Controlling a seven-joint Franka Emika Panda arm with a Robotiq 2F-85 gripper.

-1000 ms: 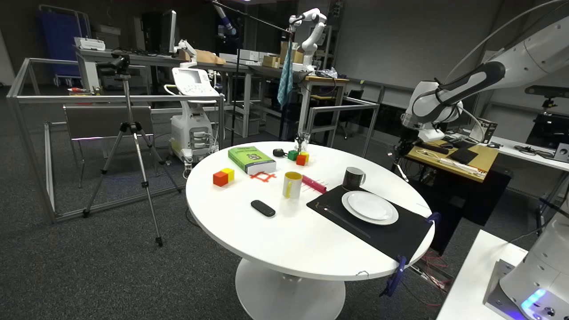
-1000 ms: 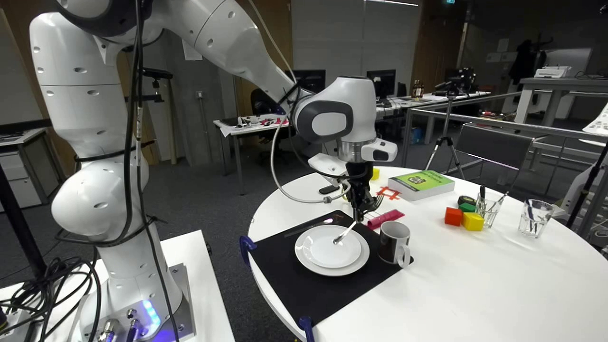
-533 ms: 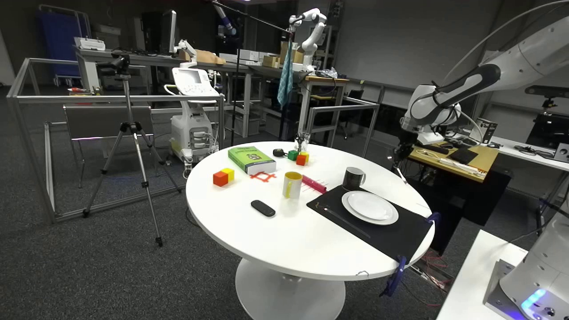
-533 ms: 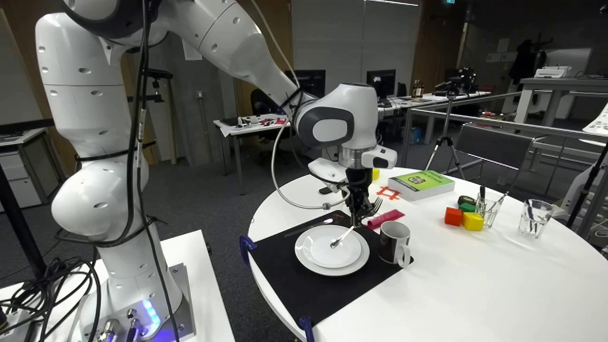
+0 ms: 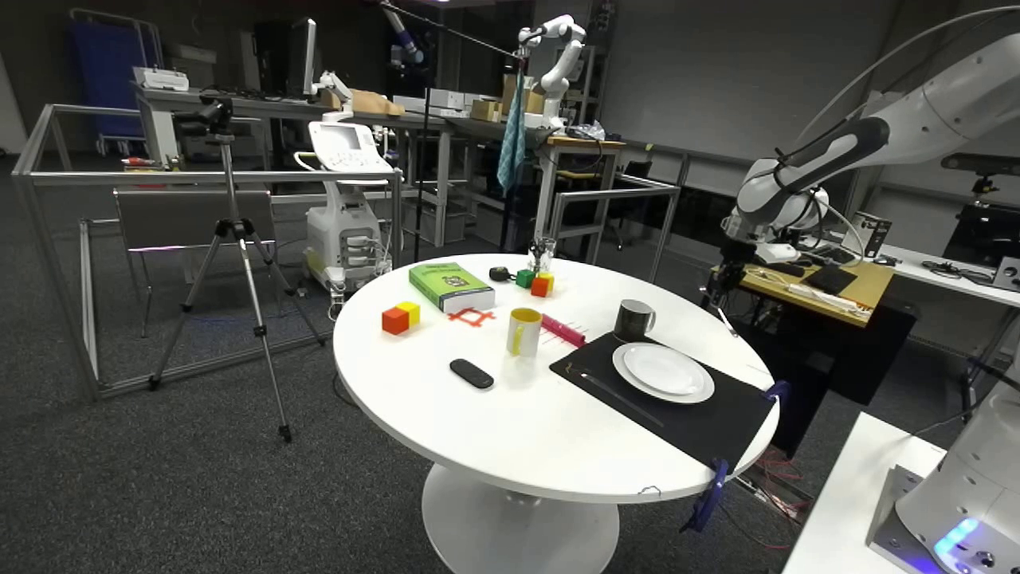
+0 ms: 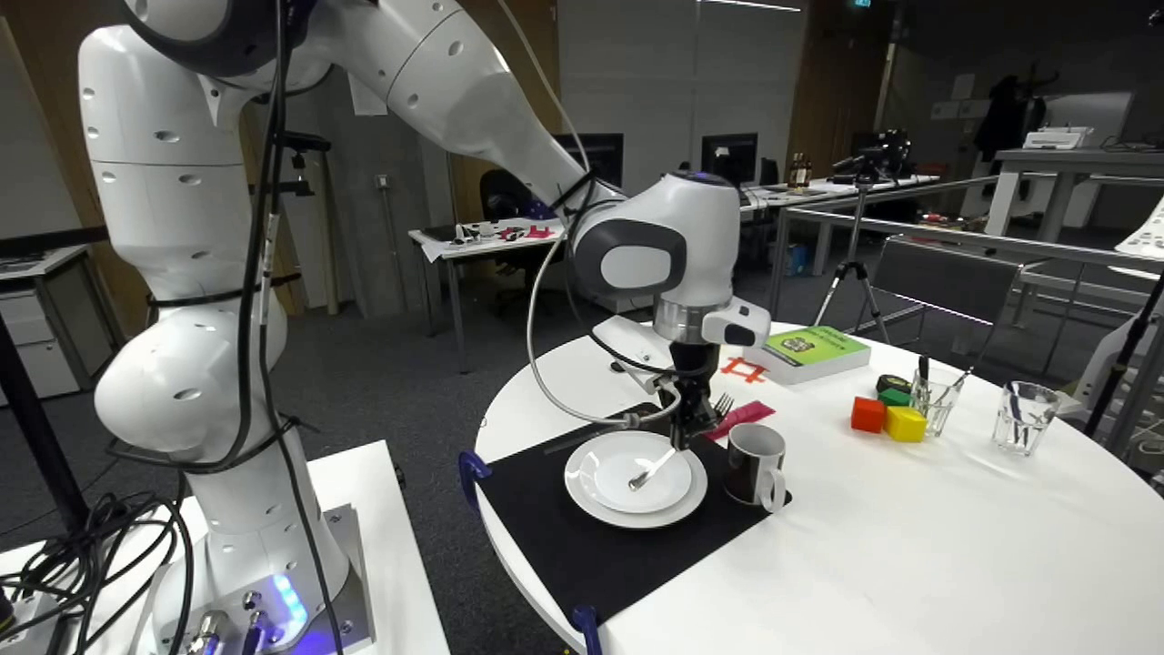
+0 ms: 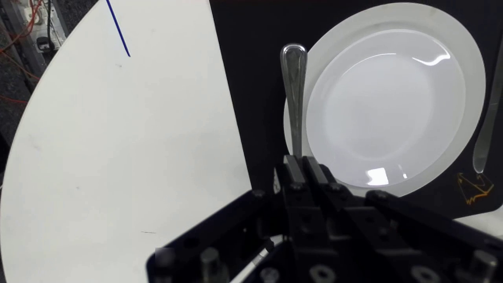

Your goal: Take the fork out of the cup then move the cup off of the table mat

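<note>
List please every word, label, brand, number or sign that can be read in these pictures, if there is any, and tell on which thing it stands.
No word, brand or number can be read.
Green book: print on its cover, too blurred to read.
Green lit sign, at the top edge of an exterior view: too small to read.
Table mat: orange drawing in the wrist view, no letters made out.

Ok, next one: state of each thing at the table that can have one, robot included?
Mat: lying flat
Black cup: upright, at the mat's corner
Fork: out of the black cup, held
Gripper: shut on the fork
Plates: stacked, face up
Knife: lying on the mat
Yellow-handled mug: upright
Book: closed, lying flat
Glasses: upright, slim things in at least one
Base light: on, blue
</note>
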